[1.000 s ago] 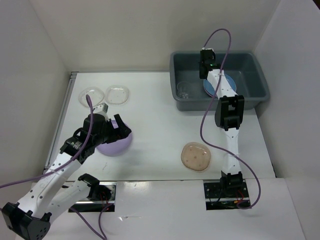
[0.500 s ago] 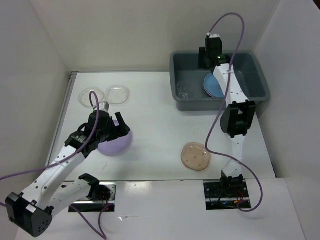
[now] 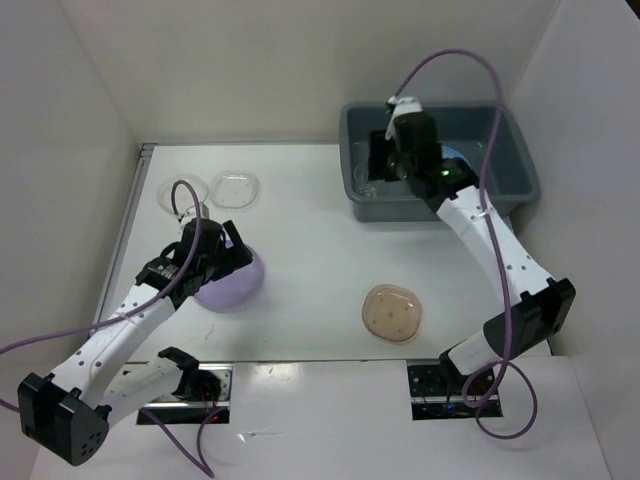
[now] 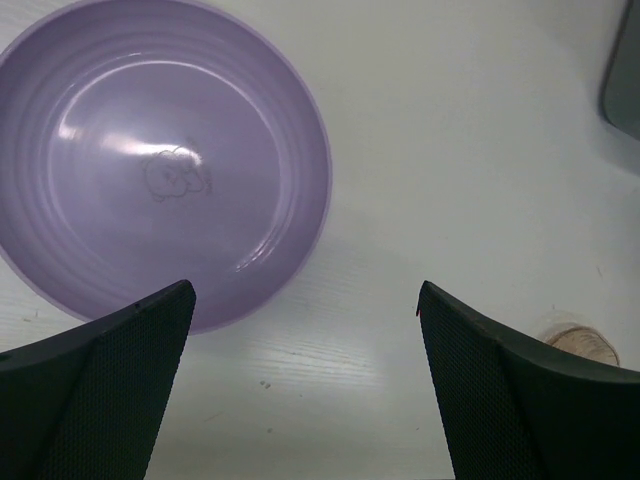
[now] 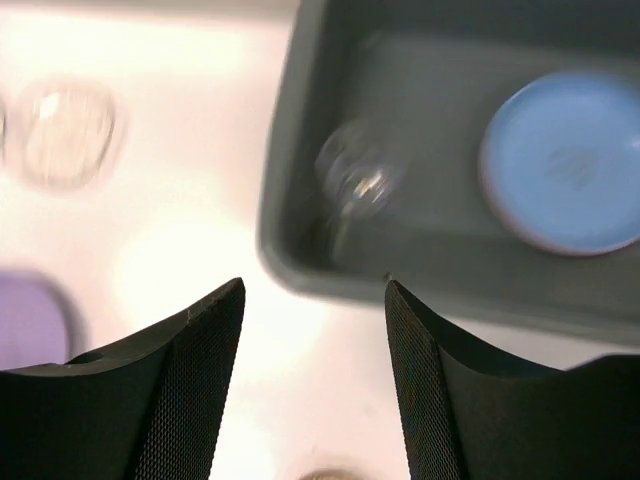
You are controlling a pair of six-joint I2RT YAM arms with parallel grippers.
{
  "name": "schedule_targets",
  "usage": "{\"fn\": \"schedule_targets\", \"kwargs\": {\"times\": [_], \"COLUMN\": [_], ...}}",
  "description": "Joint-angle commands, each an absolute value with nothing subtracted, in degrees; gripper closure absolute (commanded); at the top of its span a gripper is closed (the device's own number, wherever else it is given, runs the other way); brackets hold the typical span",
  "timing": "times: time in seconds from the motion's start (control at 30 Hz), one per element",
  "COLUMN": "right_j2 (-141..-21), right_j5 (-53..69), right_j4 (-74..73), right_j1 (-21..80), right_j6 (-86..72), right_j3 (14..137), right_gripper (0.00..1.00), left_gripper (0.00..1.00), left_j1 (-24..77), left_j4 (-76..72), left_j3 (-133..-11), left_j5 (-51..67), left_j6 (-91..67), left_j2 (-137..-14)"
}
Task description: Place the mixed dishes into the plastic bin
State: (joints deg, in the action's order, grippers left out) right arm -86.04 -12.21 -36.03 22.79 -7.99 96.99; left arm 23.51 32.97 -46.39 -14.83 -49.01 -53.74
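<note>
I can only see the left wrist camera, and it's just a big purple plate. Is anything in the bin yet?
Observer: Yes, the blue plate lies inside the grey bin.
Operator: Is it all alone in there?
Observer: No, a small clear dish sits in the bin to the left of it.
Operator: What's the other arm doing?
Observer: The right gripper hangs above the bin's left edge, open, with nothing between its fingers.
Operator: Any plates I can't see?
Observer: Two clear plates lie side by side at the far left of the table.
</note>
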Motion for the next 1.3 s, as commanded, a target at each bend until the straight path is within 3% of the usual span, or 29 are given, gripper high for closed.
{"fn": "schedule_targets", "kwargs": {"times": [0.0, 0.1, 0.3, 1.27], "right_j2": [-84.0, -81.7, -82.8, -116.1], "right_j5": [-6.7, 1.3, 10.4, 17.4], "right_j4": [-38.1, -37.1, -28.7, -16.1], "right_j1": [29.9, 35.5, 42.1, 47.1], "right_j6": [-11.3, -15.2, -21.0, -25.3], "right_j3": [89.5, 80.0, 72.5, 89.1], "right_gripper": [0.36, 0.37, 0.37, 0.37], "left_gripper": [0.01, 0.01, 0.01, 0.01], "left_j1": [22.9, 21.7, 20.0, 19.5], "left_j4": [32.6, 31.1, 30.6, 31.0], "left_j3": [-45.1, -43.4, -42.2, -40.6], "left_j5": [-18.0, -18.0, -18.5, -18.0], "left_j6": [-52.6, -54.1, -54.7, -54.7], "left_j2": [-54.1, -51.2, -50.1, -46.4]}}
